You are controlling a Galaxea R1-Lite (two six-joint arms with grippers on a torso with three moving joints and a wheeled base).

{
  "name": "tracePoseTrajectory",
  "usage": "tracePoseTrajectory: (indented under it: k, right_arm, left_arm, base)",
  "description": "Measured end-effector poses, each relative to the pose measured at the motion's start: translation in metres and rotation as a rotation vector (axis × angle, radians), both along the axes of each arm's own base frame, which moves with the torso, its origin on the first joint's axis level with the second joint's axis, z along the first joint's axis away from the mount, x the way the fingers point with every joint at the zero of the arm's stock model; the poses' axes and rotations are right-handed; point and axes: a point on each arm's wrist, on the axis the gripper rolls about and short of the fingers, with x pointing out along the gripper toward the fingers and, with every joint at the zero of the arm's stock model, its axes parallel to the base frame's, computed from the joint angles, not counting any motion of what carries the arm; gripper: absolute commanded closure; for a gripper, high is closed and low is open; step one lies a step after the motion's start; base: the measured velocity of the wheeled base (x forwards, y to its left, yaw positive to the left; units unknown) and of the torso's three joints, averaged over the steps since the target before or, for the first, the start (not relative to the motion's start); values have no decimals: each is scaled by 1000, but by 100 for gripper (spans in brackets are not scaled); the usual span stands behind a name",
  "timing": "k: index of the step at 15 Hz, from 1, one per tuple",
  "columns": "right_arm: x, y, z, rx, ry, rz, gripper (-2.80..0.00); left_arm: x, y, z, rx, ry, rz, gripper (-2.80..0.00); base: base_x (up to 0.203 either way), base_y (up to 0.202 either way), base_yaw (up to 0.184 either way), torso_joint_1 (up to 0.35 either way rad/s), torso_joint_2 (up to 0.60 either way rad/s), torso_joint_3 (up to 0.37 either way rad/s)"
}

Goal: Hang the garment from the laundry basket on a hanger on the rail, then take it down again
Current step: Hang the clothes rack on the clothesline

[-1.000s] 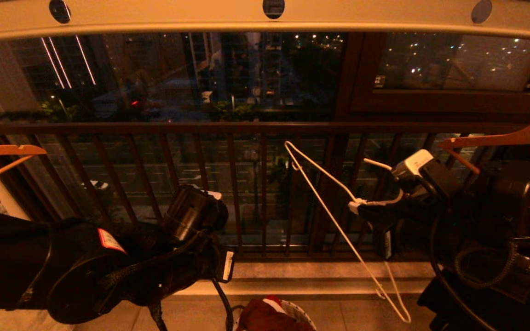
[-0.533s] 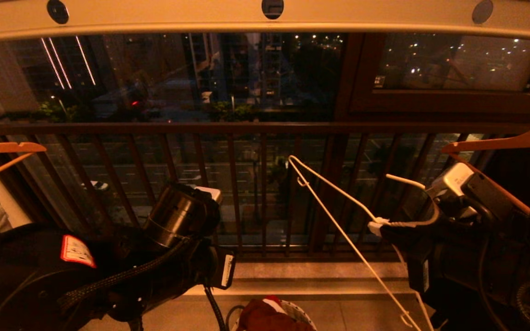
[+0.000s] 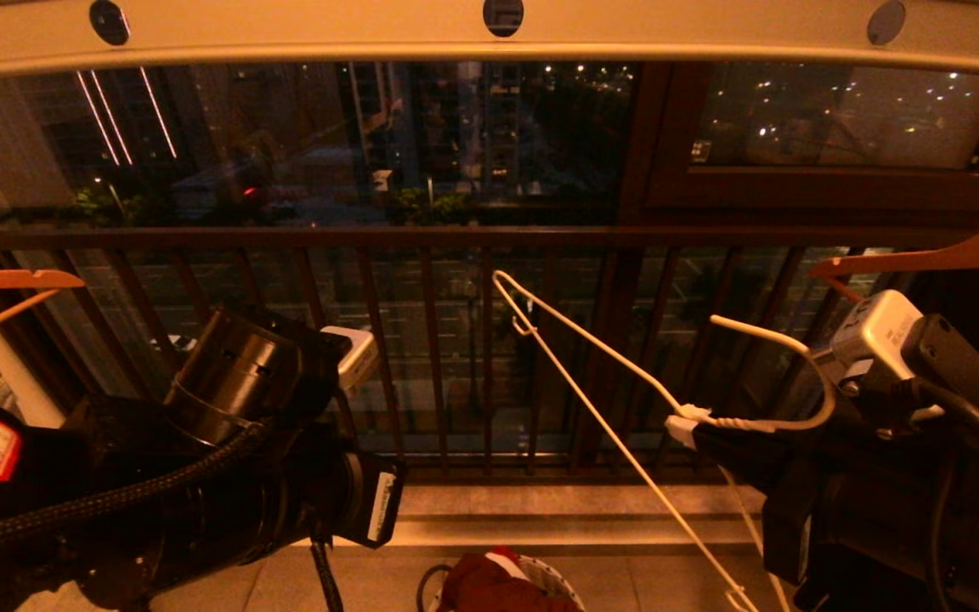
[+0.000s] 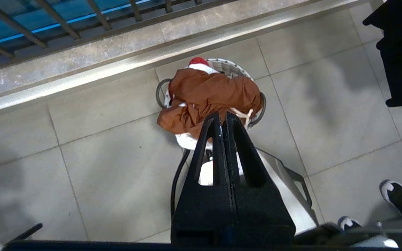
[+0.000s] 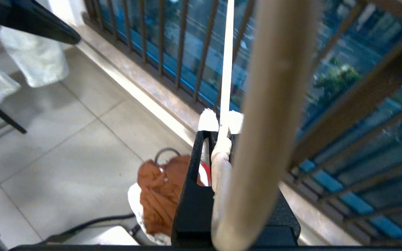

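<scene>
Both grippers are closed: right gripper [image 3: 683, 425] clamps the hanger [image 3: 591, 408] by its neck, its frame slanting up-left; left gripper [image 4: 222, 118] is empty.

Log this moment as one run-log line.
right gripper: shut on hanger, below rail | left gripper: shut, empty, above basket | shorts: in basket

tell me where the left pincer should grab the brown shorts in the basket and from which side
Come straight down from above onto the highest bunched fold of the rust-brown shorts. They lie heaped over the rim of the laundry basket, spilling toward the left arm's side, so the raised crumple gives closed fingers something to pinch. The left pincer, shut now, hangs above them and would likely need opening first.
</scene>
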Motion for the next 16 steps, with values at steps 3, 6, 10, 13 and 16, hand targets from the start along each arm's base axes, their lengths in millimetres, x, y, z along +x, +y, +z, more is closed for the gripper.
tracePoseTrajectory:
  k: [3,6,10,13,16]
  right_arm:
    - [-5,19,16,18,-9,-15,0]
    - [-5,38,28,18,-14,-32,0]
    - [1,51,47,-9,2,-45,0]
    - [8,59,65,-17,-2,-84,0]
    - [15,69,87,5,-26,-114,0]
  left_arm:
    - [-9,8,17,-12,-10,-1,0]
    - [-19,18,31,-8,-5,-1,0]
    - [-30,28,45,-5,-14,-7,0]
    - [-34,32,53,-28,-40,-9,0]
    - [-37,35,56,-18,-62,-28,0]
  base:
    - [0,0,0,0,0,0]
    - [0,0,0,0,0,0]
    - [0,0,0,0,0,0]
    - [0,0,0,0,0,0]
    - [0,0,0,0,0,0]
